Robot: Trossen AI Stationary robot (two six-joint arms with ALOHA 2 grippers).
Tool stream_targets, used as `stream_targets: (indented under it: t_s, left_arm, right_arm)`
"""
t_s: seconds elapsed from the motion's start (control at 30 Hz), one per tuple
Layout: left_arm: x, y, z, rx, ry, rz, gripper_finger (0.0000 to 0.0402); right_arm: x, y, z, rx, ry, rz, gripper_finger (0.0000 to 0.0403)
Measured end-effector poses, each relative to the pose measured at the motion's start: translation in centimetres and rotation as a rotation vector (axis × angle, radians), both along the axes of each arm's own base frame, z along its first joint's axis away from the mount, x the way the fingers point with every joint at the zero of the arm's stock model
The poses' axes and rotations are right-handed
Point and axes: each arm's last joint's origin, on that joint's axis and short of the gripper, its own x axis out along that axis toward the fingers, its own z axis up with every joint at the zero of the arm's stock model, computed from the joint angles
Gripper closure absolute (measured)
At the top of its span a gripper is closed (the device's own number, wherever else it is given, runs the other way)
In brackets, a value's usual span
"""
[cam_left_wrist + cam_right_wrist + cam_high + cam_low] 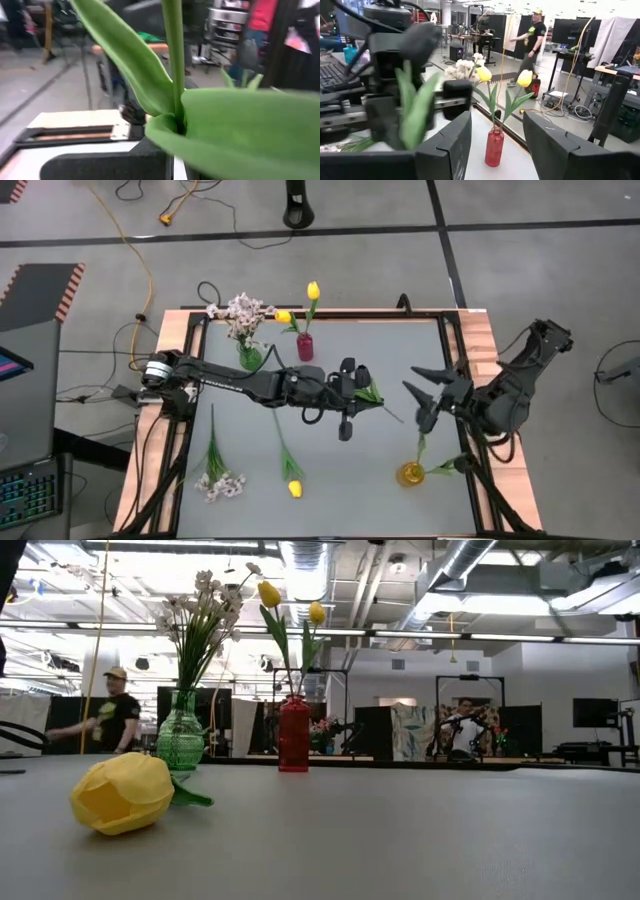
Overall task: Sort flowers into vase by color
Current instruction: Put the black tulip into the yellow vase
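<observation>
My left gripper point(357, 393) reaches level over the table's middle, shut on a green-stemmed flower point(372, 390) whose leaves point(240, 125) fill the left wrist view; I cannot make out its bloom. My right gripper point(421, 394) stands open and empty just to the right of it, facing it. A red vase point(305, 347) holds two yellow tulips point(268, 593). A green vase point(248, 358) holds white blossoms point(240, 310). A yellow vase point(411, 473) at the near right holds a green stem. A yellow tulip point(294, 488) and a white spray point(220, 482) lie flat on the table. My left gripper holds the flower by its stem point(175, 75), close to where the leaves branch off. The leaves and the gripper itself hide the fingertips. The fingers come level from the table's left. The leaves and a thin stem end point(395, 415) stick out past them, clear of the table.
The table has a wooden rim point(480, 340). The loose yellow tulip point(122, 792) lies close to the near edge. People and equipment show in the room beyond the far edge. Open grey surface lies between the two far vases and the yellow vase.
</observation>
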Motion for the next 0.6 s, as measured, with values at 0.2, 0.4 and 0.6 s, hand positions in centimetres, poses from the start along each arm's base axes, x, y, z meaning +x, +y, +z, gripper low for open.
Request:
stream_targets:
  t_s: [0.2,0.4,0.6]
  left_arm:
    - [-0.1,-1.2,1.7,0.000,0.057,-0.098,0.0401]
    - [-0.5,-3.6,2.4,0.031,0.016,-0.163,0.0401]
    - [-0.6,-5.3,2.4,0.033,-0.014,-0.155,0.0401]
  right_arm:
    - [-0.9,-1.6,0.5,-0.004,0.003,-0.036,0.0200]
    - [-1.2,-3.5,0.5,-0.029,0.031,-0.109,0.0200]
    - [-1.5,-5.2,0.8,-0.016,0.018,-0.194,0.0200]
